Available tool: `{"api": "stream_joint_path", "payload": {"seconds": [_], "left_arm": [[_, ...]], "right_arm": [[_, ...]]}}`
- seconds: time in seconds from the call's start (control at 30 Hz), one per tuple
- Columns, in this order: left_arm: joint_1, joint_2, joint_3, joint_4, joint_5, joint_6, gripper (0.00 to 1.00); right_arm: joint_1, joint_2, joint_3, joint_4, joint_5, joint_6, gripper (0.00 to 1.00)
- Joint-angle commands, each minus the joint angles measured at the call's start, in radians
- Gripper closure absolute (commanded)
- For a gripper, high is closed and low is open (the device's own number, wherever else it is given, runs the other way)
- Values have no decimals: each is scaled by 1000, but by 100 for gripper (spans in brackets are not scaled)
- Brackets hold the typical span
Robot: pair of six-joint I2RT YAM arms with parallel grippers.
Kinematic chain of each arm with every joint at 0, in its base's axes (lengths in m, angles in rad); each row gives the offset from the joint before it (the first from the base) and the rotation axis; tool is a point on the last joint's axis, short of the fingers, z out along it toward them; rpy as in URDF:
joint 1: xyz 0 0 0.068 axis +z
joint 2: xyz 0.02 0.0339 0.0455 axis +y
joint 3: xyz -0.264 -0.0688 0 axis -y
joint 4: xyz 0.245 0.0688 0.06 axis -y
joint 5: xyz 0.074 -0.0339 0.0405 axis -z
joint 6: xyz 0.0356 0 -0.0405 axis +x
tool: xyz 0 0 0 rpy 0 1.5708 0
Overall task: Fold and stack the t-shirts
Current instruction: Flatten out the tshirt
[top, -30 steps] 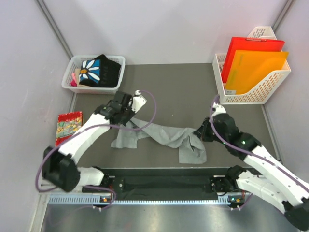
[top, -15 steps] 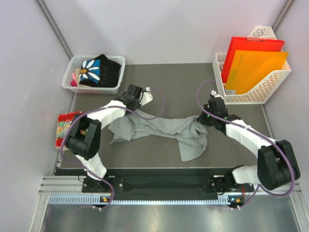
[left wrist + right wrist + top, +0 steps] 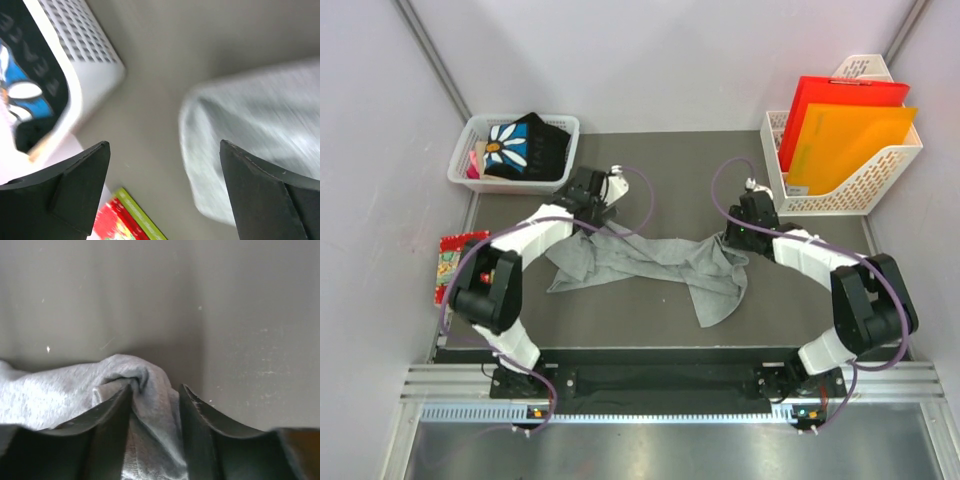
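Two t-shirts, two grippers; top view, with both wrist views for detail. One grey t-shirt [image 3: 650, 265] lies crumpled and stretched sideways across the middle of the dark table [image 3: 670, 175], one lobe trailing toward the near edge right of centre; one black t-shirt [image 3: 530, 145], bearing a white daisy on blue, sits bunched in the single white basket [image 3: 468, 175] at the far left corner. One red patterned packet [image 3: 458, 262] lies flat at the left edge, nearer than the basket and apart from the grey cloth. One white file holder [image 3: 855, 195] stands at the far right, holding two folders: one red folder [image 3: 840, 95] behind, one orange folder [image 3: 850, 140] in front.

Left gripper [image 3: 592, 195] hangs over the far left end of the grey t-shirt, just near of the basket; in the left wrist view its fingers [image 3: 80, 185] stand wide apart with nothing between them, the cloth lying below. Right gripper [image 3: 745, 222] sits at the far right end of the same t-shirt; in the right wrist view its fingers [image 3: 112, 425] stand partly apart with a raised fold of grey cloth filling the gap; whether they press it cannot be told.
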Motion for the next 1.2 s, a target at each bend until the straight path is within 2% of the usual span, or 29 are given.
{"api": "stream_joint_path", "payload": {"seconds": [0.0,0.1,0.2,0.5,0.63,0.73,1.1,1.17], "left_arm": [[-6,-196,-105,-155,150,-104,7],[-17,-259,-212,-183,173,-143,12],[-18,-316,-301,-195,219,-168,16],[-21,-337,-418,-169,265,-237,30],[-23,-325,-427,-152,270,-249,34],[-32,-320,-420,-162,285,-263,41],[-80,-340,-433,-183,302,-300,42],[-81,-345,-442,-171,284,-299,46]], "right_arm": [[-9,-41,46,16,76,-26,50],[-6,-112,39,-15,156,-31,44],[-1,-201,19,-39,214,-43,44],[25,-337,-55,-79,178,-26,46],[53,-343,-89,-67,144,-12,48],[66,-333,-110,-52,131,-3,50],[93,-236,-145,14,112,9,50],[93,-218,-147,27,95,14,50]]}}
